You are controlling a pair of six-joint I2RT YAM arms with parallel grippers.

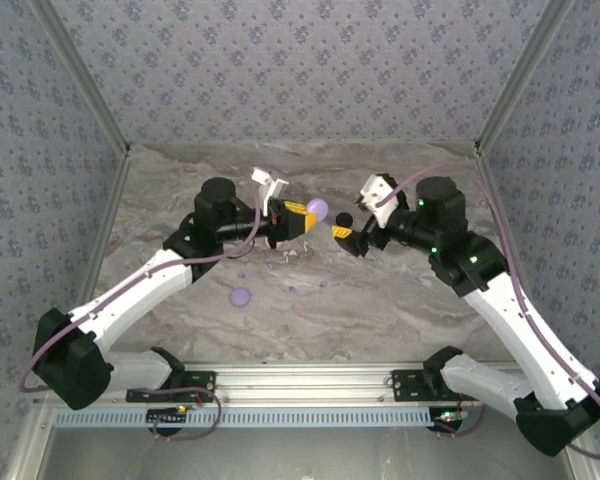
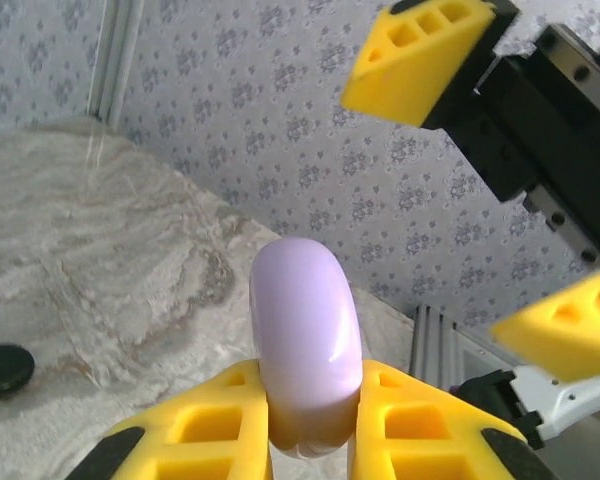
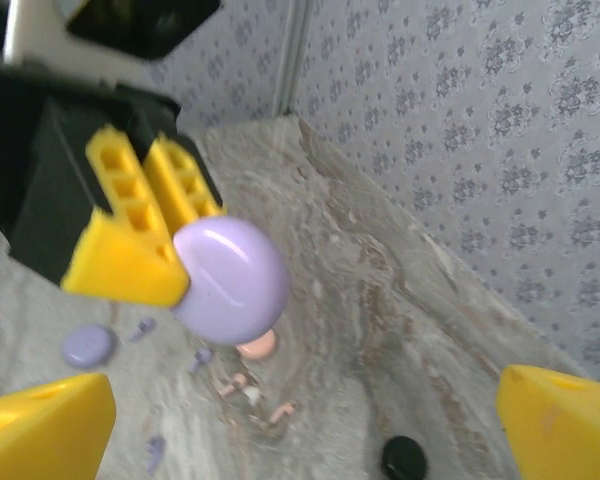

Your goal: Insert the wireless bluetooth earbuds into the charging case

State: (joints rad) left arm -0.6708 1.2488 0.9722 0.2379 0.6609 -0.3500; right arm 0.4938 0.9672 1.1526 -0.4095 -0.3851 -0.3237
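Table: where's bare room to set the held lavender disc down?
Free: far strip of table along the back wall, and the near strip by the rail, right of the loose lavender disc. Crowded: the middle, with earbuds scattered near the black disc.

We see the lavender disc (image 2: pixel 305 340) pinched in the left gripper (image 2: pixel 308 400) as smooth, glossy plastic with a bright highlight. The yellow fingers (image 2: pixel 205 425) on either side of it look like matt, hollow-celled plastic. Below the gripper, the table (image 2: pixel 100 250) has a dull, marbled, stone-look surface. The black disc (image 2: pixel 5 368) lying there shines faintly.
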